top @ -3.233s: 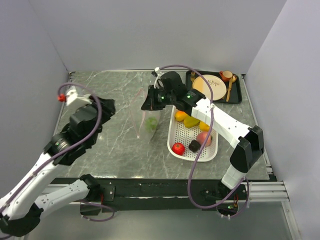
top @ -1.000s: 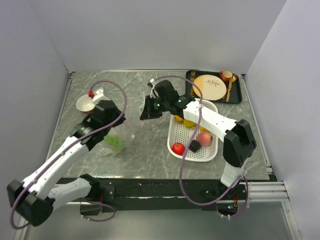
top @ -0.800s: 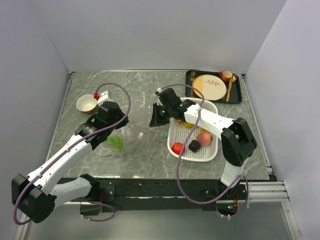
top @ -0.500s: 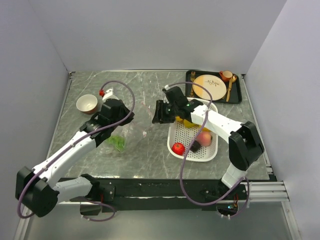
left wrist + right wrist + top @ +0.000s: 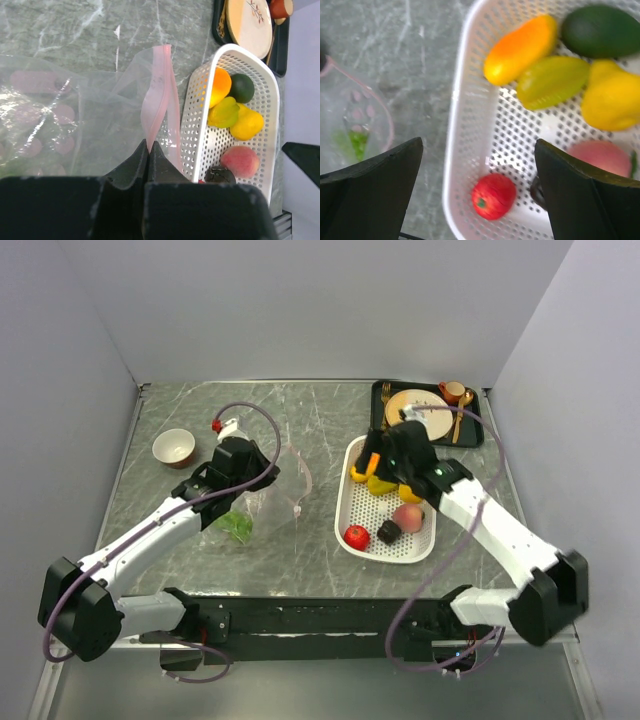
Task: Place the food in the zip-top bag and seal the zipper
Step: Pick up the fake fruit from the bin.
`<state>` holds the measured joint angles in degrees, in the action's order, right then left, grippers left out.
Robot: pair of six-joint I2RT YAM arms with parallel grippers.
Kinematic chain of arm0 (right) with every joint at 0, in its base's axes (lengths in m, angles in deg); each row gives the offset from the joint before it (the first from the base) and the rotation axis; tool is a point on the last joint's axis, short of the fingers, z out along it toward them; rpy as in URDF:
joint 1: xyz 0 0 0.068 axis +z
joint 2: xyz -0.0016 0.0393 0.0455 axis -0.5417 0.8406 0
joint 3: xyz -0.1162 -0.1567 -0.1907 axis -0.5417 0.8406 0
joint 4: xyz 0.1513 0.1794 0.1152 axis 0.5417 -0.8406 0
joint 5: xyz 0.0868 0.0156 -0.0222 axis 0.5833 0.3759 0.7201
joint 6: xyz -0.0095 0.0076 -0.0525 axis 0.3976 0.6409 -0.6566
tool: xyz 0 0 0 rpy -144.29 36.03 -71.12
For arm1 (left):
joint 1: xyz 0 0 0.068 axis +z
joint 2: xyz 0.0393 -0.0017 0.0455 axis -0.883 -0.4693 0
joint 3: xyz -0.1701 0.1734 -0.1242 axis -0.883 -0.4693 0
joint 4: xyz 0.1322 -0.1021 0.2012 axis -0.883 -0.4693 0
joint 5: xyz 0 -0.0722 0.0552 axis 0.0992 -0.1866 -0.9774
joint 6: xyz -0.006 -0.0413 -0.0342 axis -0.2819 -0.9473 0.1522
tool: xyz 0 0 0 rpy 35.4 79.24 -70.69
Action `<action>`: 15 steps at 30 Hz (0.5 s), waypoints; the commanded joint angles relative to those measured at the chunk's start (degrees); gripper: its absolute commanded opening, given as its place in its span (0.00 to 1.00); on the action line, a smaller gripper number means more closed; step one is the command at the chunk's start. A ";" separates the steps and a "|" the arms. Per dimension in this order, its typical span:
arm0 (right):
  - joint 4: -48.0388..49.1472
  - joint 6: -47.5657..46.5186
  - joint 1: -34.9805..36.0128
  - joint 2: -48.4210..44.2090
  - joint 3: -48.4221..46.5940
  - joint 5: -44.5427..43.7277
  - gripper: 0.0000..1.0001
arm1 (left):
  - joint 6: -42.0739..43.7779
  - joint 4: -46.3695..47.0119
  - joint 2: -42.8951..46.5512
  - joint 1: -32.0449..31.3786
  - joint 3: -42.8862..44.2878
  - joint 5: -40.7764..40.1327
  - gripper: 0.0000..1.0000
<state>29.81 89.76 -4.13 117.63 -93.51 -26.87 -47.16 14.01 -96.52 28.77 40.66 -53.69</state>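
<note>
The clear zip-top bag point(image 5: 262, 502) lies left of the basket, green grapes point(image 5: 237, 528) inside it. My left gripper point(image 5: 262, 478) is shut on its pale pink zipper point(image 5: 156, 95), pinching the strip at the fingertips point(image 5: 148, 146). My right gripper point(image 5: 479, 144) hangs wide open over the white basket point(image 5: 457, 150), holding nothing. Below it lie the rest of the food: tomato point(image 5: 493, 196), mango point(image 5: 521, 49), a yellow-green piece point(image 5: 552, 82), lemon point(image 5: 612, 95), avocado point(image 5: 600, 31), peach point(image 5: 600, 157) and a small dark piece point(image 5: 220, 175).
A black tray point(image 5: 478, 430) at the back right carries a cream plate point(image 5: 415, 412), a cup point(image 5: 452, 392) and a gold spoon point(image 5: 460, 418). A small bowl point(image 5: 174, 447) stands at the back left. Grey walls close in three sides.
My right gripper has let go of the bag's mouth, opened wide and swung right over the basket. The left arm shifted right and closed on the zipper; the bag has slumped.
</note>
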 commanded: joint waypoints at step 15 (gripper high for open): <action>-15.51 6.27 -4.85 0.34 3.99 -11.76 1.00 | 5.72 2.47 1.73 -1.40 -0.13 0.38 0.01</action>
<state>19.69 93.85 -8.74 118.28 -89.51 -34.81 -43.91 14.49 -96.41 27.68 40.27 -53.71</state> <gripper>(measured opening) 0.998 0.021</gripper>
